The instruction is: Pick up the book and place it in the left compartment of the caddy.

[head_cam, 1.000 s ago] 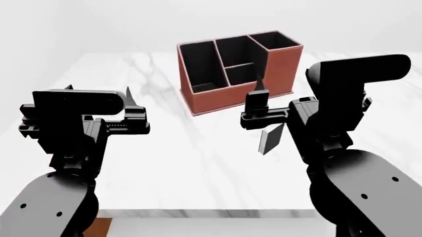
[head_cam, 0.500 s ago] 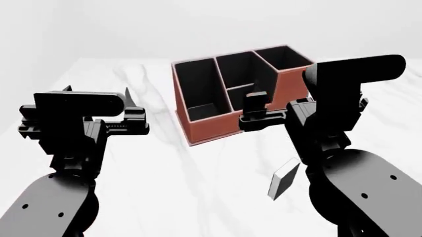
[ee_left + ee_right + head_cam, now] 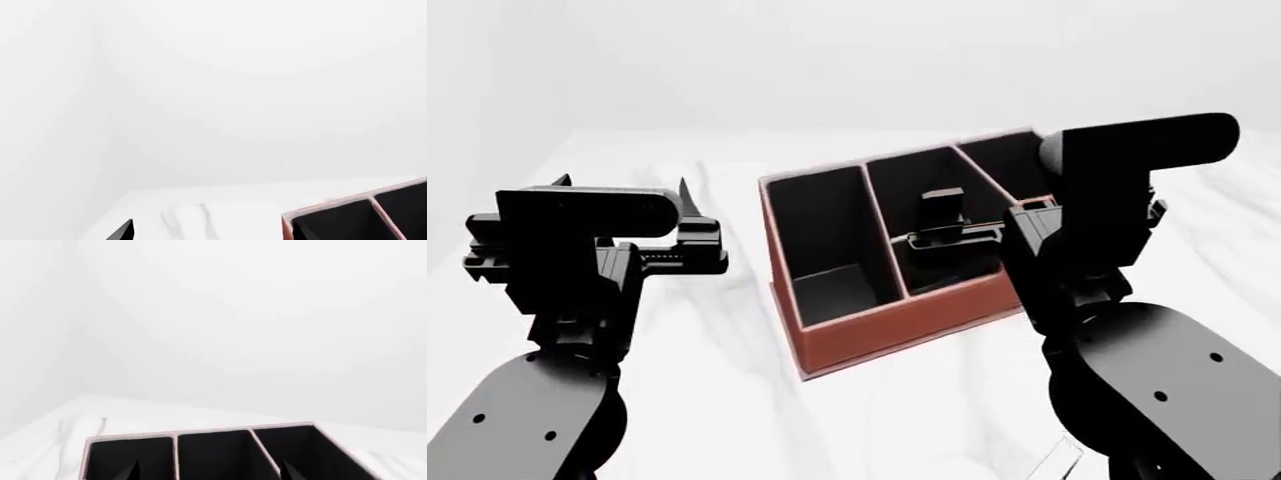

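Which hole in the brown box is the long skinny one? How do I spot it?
Find the white marble table, then the reddish-brown caddy standing on it between the two arms. The left compartment is the slot at the end nearest the left arm. It runs front to back unbroken, while its neighbour has a wall across it.

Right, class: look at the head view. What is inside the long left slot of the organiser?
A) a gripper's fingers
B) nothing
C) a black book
B: the left slot of the organiser shows only bare black lining, right down to its floor.
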`<state>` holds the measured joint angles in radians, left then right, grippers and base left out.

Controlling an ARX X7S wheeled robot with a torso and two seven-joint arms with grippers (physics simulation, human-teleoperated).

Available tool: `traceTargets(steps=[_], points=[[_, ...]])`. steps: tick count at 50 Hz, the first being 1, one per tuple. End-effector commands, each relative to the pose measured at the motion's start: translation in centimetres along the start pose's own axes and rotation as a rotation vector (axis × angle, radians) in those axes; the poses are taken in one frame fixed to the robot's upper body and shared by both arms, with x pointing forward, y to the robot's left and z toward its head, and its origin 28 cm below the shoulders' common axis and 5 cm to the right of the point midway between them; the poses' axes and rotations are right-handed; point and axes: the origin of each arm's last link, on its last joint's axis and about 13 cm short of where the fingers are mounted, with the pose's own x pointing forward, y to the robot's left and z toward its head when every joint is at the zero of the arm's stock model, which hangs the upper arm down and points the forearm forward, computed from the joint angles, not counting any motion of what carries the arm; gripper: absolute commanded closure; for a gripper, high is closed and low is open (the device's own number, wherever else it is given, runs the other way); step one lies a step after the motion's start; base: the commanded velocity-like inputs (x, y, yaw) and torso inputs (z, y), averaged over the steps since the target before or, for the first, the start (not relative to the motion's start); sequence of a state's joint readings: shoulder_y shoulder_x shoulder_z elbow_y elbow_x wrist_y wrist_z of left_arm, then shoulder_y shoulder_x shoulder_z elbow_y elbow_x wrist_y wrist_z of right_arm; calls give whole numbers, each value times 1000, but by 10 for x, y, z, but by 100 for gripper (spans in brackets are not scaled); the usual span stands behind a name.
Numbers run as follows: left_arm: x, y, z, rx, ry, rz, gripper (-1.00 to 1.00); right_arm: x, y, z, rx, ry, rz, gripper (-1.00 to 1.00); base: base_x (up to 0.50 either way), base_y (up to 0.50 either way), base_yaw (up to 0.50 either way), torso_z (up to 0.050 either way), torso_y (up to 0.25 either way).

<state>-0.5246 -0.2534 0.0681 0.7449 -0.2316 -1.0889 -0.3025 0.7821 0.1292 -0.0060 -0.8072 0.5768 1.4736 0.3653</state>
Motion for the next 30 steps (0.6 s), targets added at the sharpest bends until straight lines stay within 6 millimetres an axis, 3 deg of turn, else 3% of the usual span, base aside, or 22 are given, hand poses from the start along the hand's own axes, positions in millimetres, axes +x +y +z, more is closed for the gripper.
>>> traceTargets(steps=[1,13,17,19,27,30], points=[[0,0,0,0,-1,1,-100,1,0,-1,-2,2,0,-100,500,0,0,0,10],[0,0,-1,-2,1,2,-100,1,0,-1,-7,4,-11,-100,500,0,0,0,1],[0,0,-2,-3,3,2,-100,2,0,0,16,0,-18,-100,0,0,0,0,4],[0,0,-2,-3,3,2,-100,2,1,-2,-52,-3,-35,-100,0,74,0,0,0],[0,1,-2,-3,1,5,-100,4,1,-1,-36,-8,-32,-100,0,500,0,0,0],[0,1,-2,-4,2,4,-100,5,0,-1,-35,11,-39,-100,0,12,0,0,0]])
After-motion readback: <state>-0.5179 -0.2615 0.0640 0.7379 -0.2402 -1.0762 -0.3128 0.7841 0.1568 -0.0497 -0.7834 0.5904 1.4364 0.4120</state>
